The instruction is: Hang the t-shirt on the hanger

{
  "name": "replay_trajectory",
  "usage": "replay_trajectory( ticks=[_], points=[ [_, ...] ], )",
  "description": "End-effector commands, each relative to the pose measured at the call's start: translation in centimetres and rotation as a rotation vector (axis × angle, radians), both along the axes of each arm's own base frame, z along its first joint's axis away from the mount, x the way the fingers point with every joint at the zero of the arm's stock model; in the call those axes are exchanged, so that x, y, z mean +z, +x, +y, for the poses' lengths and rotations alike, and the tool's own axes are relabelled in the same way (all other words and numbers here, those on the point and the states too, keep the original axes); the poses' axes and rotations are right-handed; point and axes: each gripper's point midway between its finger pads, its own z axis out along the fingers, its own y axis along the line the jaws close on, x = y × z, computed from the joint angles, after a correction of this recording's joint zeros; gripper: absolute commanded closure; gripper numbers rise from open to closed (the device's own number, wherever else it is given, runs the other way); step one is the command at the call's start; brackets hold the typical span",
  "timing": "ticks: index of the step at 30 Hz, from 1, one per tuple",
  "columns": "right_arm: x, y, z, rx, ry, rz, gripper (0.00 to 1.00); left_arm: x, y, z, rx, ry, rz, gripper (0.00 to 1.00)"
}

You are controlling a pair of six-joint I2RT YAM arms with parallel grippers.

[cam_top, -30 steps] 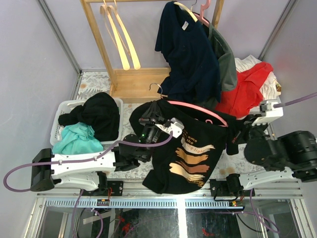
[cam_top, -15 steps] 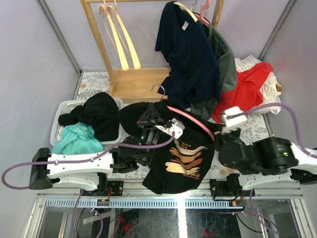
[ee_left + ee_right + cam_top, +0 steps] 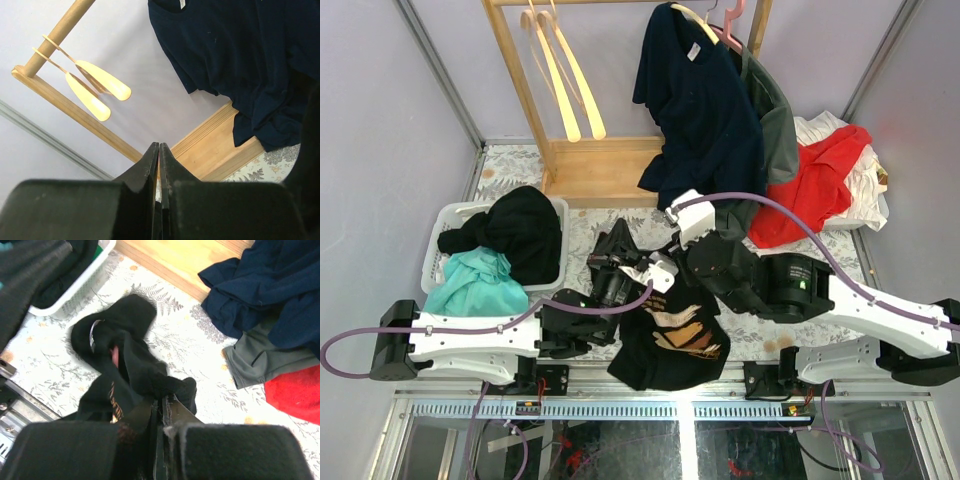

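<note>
The black t-shirt lies bunched at the table's near centre, its tan print crumpled. In the right wrist view my right gripper is shut on a fold of the t-shirt. Of the pink hanger only a sliver shows among the black folds; in the top view it is hidden under the shirt and the right arm. My left gripper is shut with nothing visible between its fingers and points up at the rack. Seen from above, the left gripper sits over the shirt's upper left edge.
A white basket with black and teal clothes stands at the left. At the back, a wooden rack carries cream hangers and a hanging navy t-shirt. A grey garment and a red garment are at the right.
My right arm has swung left across the table, dragging the t-shirt's edge and bunching the shirt toward the centre. The pink hanger bar, plain before, is now covered.
</note>
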Motion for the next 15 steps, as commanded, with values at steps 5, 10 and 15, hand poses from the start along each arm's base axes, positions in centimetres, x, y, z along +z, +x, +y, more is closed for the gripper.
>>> replay_trajectory(
  ticks=[5, 10, 15],
  points=[
    [4.3, 0.3, 1.1, 0.069, 0.115, -0.035, 1.00, -0.4, -0.1, 1.8, 0.001, -0.197, 0.018, 1.00],
    [0.4, -0.3, 1.4, 0.073, 0.108, 0.038, 1.00, -2.8, 0.7, 3.5, 0.031, -0.295, 0.126, 1.00],
    [-3.2, -0.6, 0.9, 0.055, 0.095, 0.098, 0.99, -5.6, 1.1, 3.9, 0.088, -0.425, 0.277, 1.00]
  ],
)
